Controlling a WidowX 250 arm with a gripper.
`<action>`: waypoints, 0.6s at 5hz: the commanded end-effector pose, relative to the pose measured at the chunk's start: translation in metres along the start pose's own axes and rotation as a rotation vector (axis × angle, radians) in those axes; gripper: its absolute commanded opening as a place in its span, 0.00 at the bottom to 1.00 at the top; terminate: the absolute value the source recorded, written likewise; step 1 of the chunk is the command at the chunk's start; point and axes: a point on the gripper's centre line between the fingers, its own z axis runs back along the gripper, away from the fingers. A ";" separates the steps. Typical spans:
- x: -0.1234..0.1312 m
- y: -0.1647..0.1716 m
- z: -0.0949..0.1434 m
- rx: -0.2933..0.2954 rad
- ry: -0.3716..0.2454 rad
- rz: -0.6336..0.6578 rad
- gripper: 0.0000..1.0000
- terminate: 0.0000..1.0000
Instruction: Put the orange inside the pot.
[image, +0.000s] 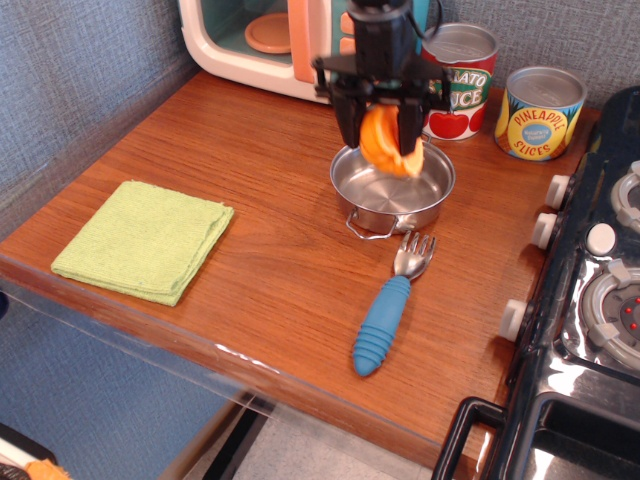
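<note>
The orange (384, 146) is a ribbed orange toy half, held between the black fingers of my gripper (383, 140). The gripper is shut on it and holds it in the air above the back part of the pot (384, 203). The pot is a shallow shiny steel pot with wire loop handles, standing on the wooden counter in front of the cans. Its inside shows nothing but reflections. The arm comes down from the top of the view and hides part of the tomato sauce can.
A tomato sauce can (462, 70) and a pineapple slices can (540, 112) stand behind the pot. A toy microwave (262, 40) stands at the back left. A blue-handled fork (388, 310) lies in front of the pot. A green cloth (143, 240) lies left. A toy stove (595, 290) is right.
</note>
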 end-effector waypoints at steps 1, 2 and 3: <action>0.004 0.004 -0.005 0.034 0.021 -0.001 1.00 0.00; 0.004 0.007 0.004 0.035 0.002 -0.012 1.00 0.00; 0.003 0.006 0.029 0.018 -0.058 -0.028 1.00 0.00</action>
